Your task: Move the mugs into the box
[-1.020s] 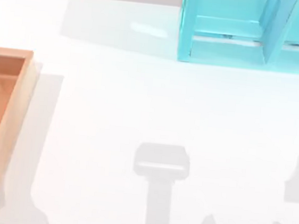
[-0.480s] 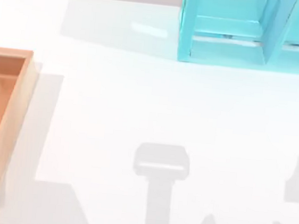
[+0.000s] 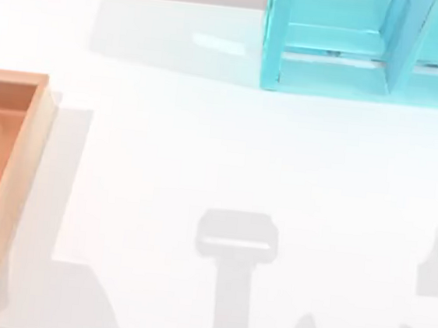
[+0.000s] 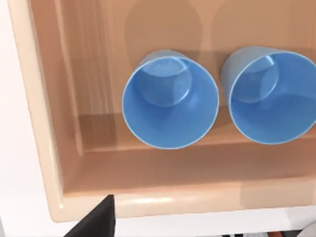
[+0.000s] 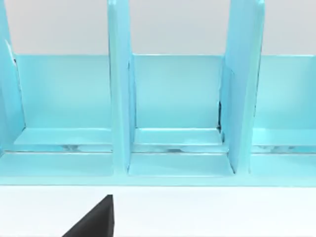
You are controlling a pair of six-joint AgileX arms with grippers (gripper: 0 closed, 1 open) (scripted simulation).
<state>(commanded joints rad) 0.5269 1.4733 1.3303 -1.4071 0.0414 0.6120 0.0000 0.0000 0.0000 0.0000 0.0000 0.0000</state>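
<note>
White counter (image 3: 227, 157) all round, with the box (image 3: 13, 181) sitting at about 9 o'clock and a turquoise shelf frame (image 3: 372, 47) up near 1 o'clock. Our left end effector (image 4: 98, 222) hangs over the box holding nothing; whether its fingers are spread or closed we honestly can't tell. Right below it both mugs — one mug (image 4: 170, 98) and the other mug (image 4: 274, 96) — stand upright side by side on the box floor, near a corner. Our right end effector (image 5: 94, 219) faces the shelf frame, same story on its fingers. We'd call this pretty much done.
</note>
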